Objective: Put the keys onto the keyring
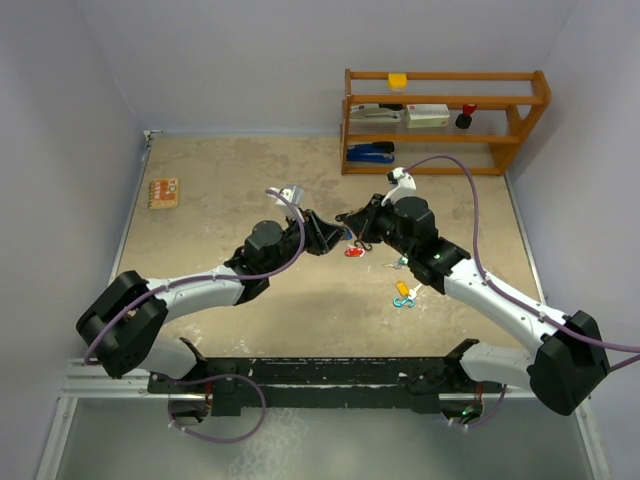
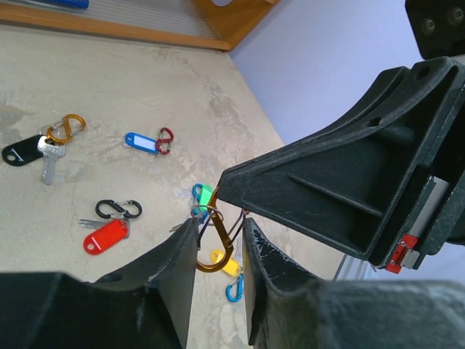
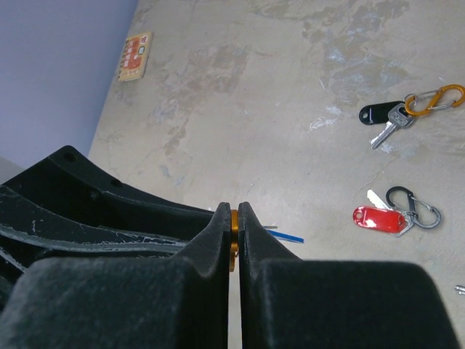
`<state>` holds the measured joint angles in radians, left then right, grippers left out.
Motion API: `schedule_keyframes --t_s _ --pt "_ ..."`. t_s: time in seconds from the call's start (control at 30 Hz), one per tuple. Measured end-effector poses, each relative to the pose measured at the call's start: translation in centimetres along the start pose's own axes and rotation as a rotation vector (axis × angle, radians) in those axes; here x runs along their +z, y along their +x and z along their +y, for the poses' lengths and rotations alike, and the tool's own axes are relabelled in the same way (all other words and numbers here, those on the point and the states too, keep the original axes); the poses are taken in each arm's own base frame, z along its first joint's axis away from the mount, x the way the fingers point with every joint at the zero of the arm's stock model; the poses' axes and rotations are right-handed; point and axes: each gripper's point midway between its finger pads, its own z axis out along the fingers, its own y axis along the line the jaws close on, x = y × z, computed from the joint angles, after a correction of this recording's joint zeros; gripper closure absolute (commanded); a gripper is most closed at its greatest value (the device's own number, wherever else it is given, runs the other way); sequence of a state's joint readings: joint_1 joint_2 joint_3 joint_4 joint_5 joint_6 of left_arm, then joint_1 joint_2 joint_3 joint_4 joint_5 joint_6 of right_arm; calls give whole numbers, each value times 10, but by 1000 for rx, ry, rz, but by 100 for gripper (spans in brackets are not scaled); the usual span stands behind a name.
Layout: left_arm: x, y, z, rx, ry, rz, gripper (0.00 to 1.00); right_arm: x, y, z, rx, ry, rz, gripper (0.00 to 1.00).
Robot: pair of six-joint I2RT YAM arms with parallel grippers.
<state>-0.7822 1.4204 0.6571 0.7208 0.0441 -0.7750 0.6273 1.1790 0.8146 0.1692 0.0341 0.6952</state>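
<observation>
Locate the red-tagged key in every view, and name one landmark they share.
Top external: the red-tagged key lies mid-table, just below the right hand.
Left wrist: lower left, beside a black S-clip.
Right wrist: right of centre, beside that clip.
Shared landmark: the right hand, pinching the gold clip.

Upper right, we see a wooden shelf (image 1: 500, 76) with a yellow block (image 1: 398, 81) on top, a box (image 1: 427, 115) on the middle board and a blue stapler (image 1: 370, 152) lowest. At left we find a card (image 1: 163, 192) on the table (image 1: 250, 185).
</observation>
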Motion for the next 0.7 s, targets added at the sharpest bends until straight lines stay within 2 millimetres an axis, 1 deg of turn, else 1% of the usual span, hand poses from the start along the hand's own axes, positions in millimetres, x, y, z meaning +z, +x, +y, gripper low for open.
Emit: schedule_keyframes --t_s 0.13,0.27,0.33,0.43,0.53,0.7 --pt "0 0 0 0 0 1 61 0 1 -1 -1 3 3 100" --pt "0 0 0 0 0 -1 59 0 1 -1 -1 5 5 100" --pt "-1 -4 -2 0 -3 -13 59 0 2 -1 -1 5 6 100" --pt "-5 -18 -4 1 -19 -57 58 0 2 -2 -1 8 9 100" --pt "-14 -36 0 -2 -78 -125 56 -1 2 -2 -1 9 10 100" --pt "-37 -63 20 -28 -235 -240 55 -3 1 -2 -2 12 6 100"
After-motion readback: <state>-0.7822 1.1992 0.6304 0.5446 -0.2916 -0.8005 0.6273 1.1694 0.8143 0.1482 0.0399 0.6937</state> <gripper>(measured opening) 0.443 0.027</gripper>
